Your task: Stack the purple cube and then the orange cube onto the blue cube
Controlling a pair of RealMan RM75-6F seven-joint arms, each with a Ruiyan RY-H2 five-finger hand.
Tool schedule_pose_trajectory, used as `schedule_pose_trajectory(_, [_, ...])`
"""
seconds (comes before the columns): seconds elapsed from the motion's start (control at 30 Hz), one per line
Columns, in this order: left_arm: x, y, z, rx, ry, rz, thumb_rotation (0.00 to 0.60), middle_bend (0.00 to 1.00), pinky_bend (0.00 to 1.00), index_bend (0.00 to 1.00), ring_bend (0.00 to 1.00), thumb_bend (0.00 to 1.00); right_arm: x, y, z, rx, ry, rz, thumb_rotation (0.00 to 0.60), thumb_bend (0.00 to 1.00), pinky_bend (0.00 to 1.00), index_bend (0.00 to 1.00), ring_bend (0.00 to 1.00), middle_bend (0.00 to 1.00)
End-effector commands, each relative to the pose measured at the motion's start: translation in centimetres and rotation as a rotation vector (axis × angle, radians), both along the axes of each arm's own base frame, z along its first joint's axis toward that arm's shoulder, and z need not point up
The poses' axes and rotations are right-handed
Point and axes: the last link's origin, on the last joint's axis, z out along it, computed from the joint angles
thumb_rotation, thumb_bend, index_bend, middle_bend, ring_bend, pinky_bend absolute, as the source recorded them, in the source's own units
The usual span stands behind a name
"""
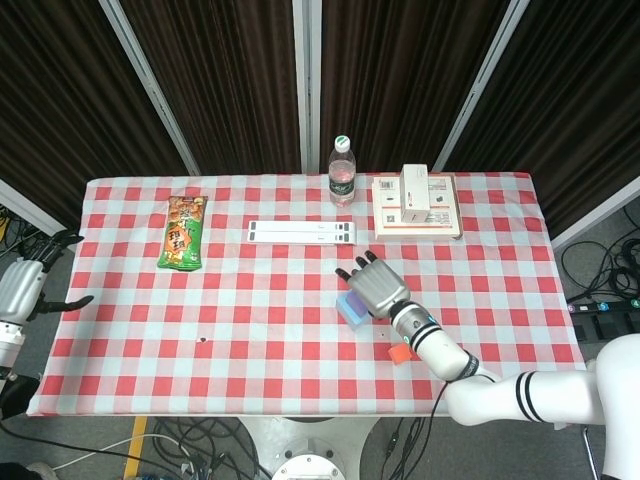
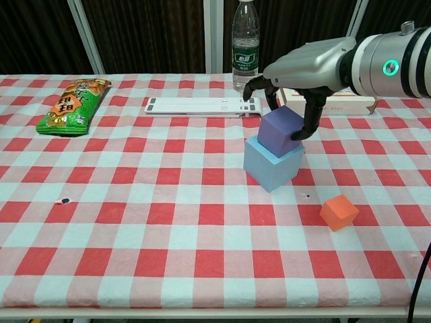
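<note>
I have the right hand [image 2: 294, 79] arched over the purple cube [image 2: 279, 136], thumb on its right face and fingers curled down behind its far side, so it is clamped on the cube from above. The cube sits on the blue cube [image 2: 272, 164], resting toward the far right part of the top face and turned a little off the blue cube's edges. I hold it from above this way so the palm stays clear of the lower block and I can settle it without nudging the base. In the head view the hand [image 1: 377, 287] covers part of the stack, with much of the blue [image 1: 349, 310] and some purple showing, so I rely on the chest camera for alignment. I judge the first stacking step is close to done; release is what remains. The orange cube [image 2: 338, 212] waits on the cloth to the right and nearer me, well apart from the stack, an easy reach for the same hand. My left hand [image 1: 24, 286] idles off the table's left edge, fingers apart, holding nothing.
</note>
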Motion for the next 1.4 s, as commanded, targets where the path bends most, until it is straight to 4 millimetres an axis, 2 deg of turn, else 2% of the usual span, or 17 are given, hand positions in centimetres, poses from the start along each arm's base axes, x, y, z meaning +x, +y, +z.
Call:
schedule_pose_trajectory(0.03, [0.0,0.0,-0.1,-0.003,0.001,0.001,0.600,0.22,0.29,0.24,0.16,0.00,0.0,0.0,0.0,-0.001,-0.001,0.000,0.600,0.14,0.13,0.13,0.15,0.41])
schedule_pose_trajectory(0.27, [-0.1,0.0,0.0,0.000,-0.005,-0.001,0.600,0.22,0.29,0.24,0.16,0.00,0.0,0.0,-0.1,0.005,0.007,-0.005,0.600,0.10,0.11,0.12,0.14,0.40])
schedule_pose_trajectory(0.43, [-0.1,0.0,0.1,0.001,-0.007,-0.002,0.600,0.22,0.29,0.24,0.16,0.00,0.1,-0.1,0.0,0.009,0.005,-0.010,0.600,0.06,0.09,0.09,0.09,0.30])
schedule_pose_trajectory(0.77, [0.0,0.0,0.1,0.003,-0.007,-0.004,0.600,0.22,0.29,0.24,0.16,0.00,0.5,-0.4,0.5,-0.005,-0.024,-0.008,0.600,0.06,0.08,0.07,0.06,0.24])
schedule_pose_trajectory(0.97, [0.3,0.1,0.2,0.001,-0.011,-0.010,0.600,0.22,0.29,0.24,0.16,0.00,1.2,0.0,2.8,-0.018,-0.041,0.023,0.600,0.06,0.06,0.06,0.05,0.24])
schedule_pose_trajectory(1.2, [0.7,0.0,0.2,-0.003,-0.010,-0.016,0.600,0.22,0.29,0.24,0.16,0.00,1.7,2.2,8.4,-0.084,-0.089,0.071,0.600,0.06,0.06,0.05,0.04,0.24])
schedule_pose_trajectory(1.3, [1.0,0.0,0.2,0.002,-0.007,-0.020,0.600,0.22,0.29,0.24,0.16,0.00,0.6,3.9,9.7,-0.077,-0.121,0.039,0.600,0.05,0.06,0.05,0.06,0.27])
schedule_pose_trajectory(1.4, [1.1,0.0,0.1,0.007,-0.002,-0.022,0.600,0.22,0.29,0.24,0.16,0.00,-1.5,5.7,9.5,-0.036,-0.118,-0.019,0.600,0.05,0.08,0.09,0.11,0.32])
